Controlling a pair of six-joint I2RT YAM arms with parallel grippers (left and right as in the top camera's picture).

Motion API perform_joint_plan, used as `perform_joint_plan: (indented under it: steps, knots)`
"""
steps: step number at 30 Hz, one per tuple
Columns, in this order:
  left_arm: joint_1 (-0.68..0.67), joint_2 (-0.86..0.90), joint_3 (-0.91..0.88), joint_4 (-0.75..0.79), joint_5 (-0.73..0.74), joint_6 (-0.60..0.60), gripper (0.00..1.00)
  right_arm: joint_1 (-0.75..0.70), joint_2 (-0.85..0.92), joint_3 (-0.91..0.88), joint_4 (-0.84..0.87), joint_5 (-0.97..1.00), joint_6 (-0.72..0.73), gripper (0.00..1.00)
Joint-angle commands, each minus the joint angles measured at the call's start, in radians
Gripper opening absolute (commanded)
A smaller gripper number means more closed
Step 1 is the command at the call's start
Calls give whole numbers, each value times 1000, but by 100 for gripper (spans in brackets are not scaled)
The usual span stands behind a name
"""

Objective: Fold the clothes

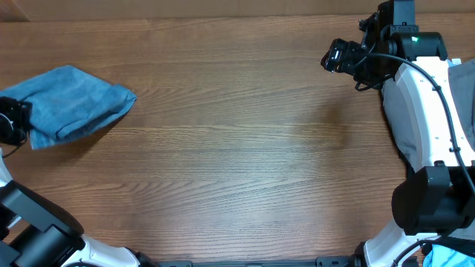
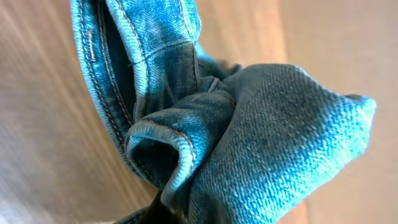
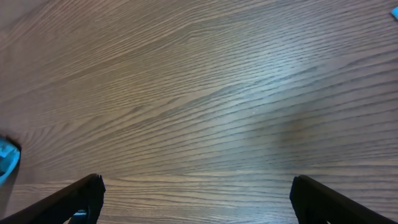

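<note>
Entry: jeans [image 1: 74, 104], bundled at far left of table [image 1: 237, 163]. left gripper [image 1: 18, 122]: clamped on a bunched denim fold. right gripper [image 3: 196, 193]: fingers wide apart, far right, empty. We fear the thick wad slipping free if lifted higher.

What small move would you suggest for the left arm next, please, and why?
Probably open the left claw and let go: the jeans hang from it as a bunched bundle above the left edge of the table, and the right claw hangs open over bare wood.
</note>
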Motion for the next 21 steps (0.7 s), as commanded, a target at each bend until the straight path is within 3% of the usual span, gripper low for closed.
perform_joint_plan:
  steps: [1,11,12,13,15,18,21]
  knots:
    - [-3,3,-52,8,-131,-14,4,-2,-3,2,5,-5,-6,100]
    - [-4,3,-239,31,-269,-26,4,-2,-3,2,5,-5,-6,100]
    - [-4,3,-252,30,-272,1,9,-2,-3,2,5,-5,-6,100]
    - [-4,3,-254,30,-272,24,25,-2,-3,2,5,-5,-6,100]
    - [-4,2,-252,30,-231,86,76,-2,-3,2,5,-5,-6,100]
    - [-1,-1,-230,23,-71,139,98,-2,-3,2,5,-5,-6,100]
    - [-1,-5,-140,-62,54,140,100,-2,-3,2,5,-5,-6,100]
